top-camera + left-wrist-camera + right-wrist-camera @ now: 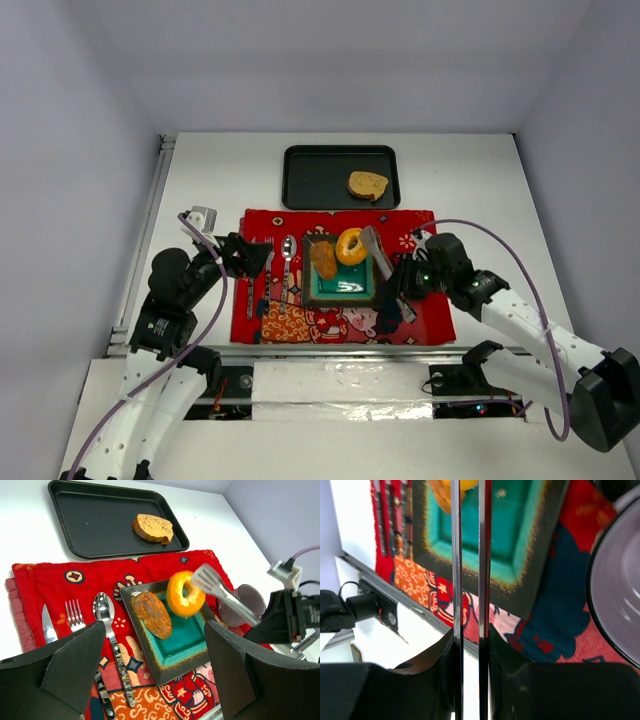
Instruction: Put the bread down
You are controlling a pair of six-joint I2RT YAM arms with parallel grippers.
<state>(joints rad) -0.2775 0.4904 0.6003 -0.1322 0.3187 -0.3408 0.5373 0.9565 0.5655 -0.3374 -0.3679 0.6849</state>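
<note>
Top external view shows you, from the left, your left claw (248, 255) spread wide over a red patterned cloth (262, 225), by a metal knife (48, 630), fork (75, 617) and spoon (103, 607). A square plate (185, 645), teal glaze inside a dark speckled rim, carries the rough brown oblong roll (152, 614). The glossy golden-orange ring doughnut (175, 600) hangs in the air over the plate's far right part, shiny metal tongs (225, 594) holding it. The flat tan toast (152, 528) lies in the black tray (90, 520) behind. Your right claw (470, 645) is clamped on the tongs' arms.
</note>
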